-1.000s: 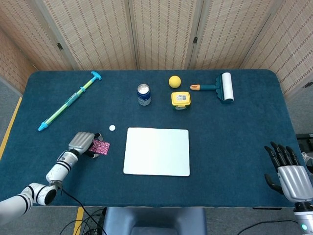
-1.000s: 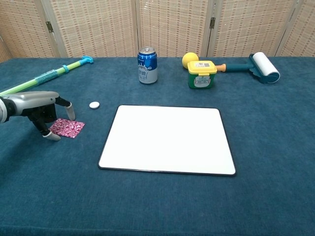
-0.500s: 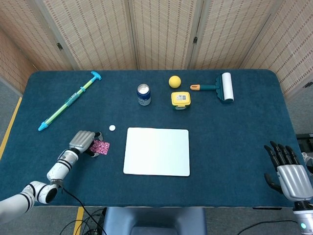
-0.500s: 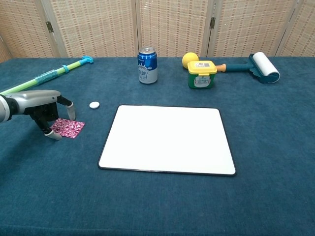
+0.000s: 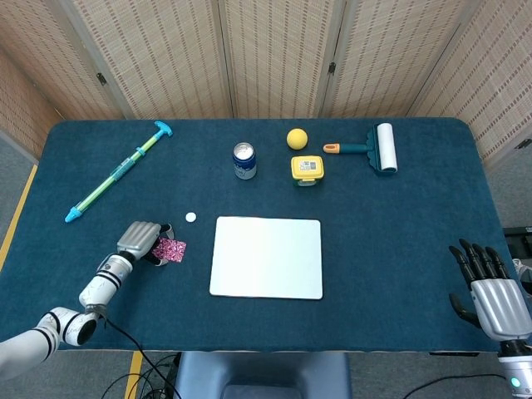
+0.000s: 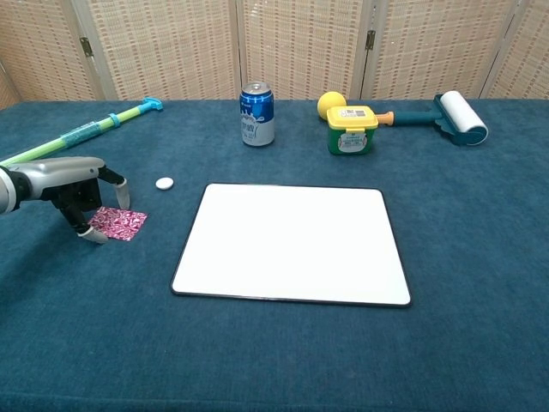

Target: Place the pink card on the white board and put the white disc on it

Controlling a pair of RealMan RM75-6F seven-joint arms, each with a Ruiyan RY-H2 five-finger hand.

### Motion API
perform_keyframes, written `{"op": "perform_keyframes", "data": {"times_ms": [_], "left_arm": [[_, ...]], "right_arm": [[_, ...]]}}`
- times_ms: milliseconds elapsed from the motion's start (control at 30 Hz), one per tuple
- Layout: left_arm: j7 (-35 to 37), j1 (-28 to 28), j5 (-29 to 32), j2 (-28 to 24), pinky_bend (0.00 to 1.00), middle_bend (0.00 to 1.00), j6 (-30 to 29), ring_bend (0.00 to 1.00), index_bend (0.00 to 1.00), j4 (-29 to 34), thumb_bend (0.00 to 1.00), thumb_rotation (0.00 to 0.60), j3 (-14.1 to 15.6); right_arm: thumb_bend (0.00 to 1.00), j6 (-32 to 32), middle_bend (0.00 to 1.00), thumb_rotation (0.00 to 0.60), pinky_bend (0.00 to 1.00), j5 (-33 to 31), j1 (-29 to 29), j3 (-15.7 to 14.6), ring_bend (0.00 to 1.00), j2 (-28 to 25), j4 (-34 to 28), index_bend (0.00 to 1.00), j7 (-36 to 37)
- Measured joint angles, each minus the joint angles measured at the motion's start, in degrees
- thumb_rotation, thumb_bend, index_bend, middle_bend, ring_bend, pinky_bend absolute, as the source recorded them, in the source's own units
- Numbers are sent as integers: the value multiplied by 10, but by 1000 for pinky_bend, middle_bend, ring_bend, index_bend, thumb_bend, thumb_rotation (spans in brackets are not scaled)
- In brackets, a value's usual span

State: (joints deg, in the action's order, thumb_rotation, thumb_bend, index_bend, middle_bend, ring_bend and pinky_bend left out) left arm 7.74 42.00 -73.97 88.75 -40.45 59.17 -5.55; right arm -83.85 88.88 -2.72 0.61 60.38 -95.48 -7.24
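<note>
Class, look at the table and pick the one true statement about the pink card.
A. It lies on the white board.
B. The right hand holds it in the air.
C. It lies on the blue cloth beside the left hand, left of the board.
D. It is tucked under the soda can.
C: the pink card lies on the cloth at the left hand, left of the white board, which is bare.

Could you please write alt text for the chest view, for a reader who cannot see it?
The robot's left hand rests its fingertips at a pink card on a blue table, left of a bare white board. A white disc lies beyond the card.
</note>
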Motion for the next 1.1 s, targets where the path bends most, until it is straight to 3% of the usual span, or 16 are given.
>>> {"op": "perform_keyframes", "data": {"times_ms": [267,467,833,1100], "left_arm": [[-18,-1,0,-23,1000,1000,-14,1000,511,43,222,600,-4],[-63,-2,14,-54,1000,1000,-29,1000,507,114,223,600,-11],[-232,8,90,-95,1000,1000,-68,1000,501,284,222,600,-26],[-382,58,194,-52,1000,1000,-90,1000,495,356,222,600,-33]], "right_arm": [[293,-3,0,600,0,7,1,-3,0,-3,0,0,6],[293,-5,0,600,0,18,1,-6,0,-8,0,0,20],[293,-16,0,600,0,52,2,-19,0,-25,8,0,74],[293,-20,0,600,0,80,-1,-32,0,-38,20,0,121]]}}
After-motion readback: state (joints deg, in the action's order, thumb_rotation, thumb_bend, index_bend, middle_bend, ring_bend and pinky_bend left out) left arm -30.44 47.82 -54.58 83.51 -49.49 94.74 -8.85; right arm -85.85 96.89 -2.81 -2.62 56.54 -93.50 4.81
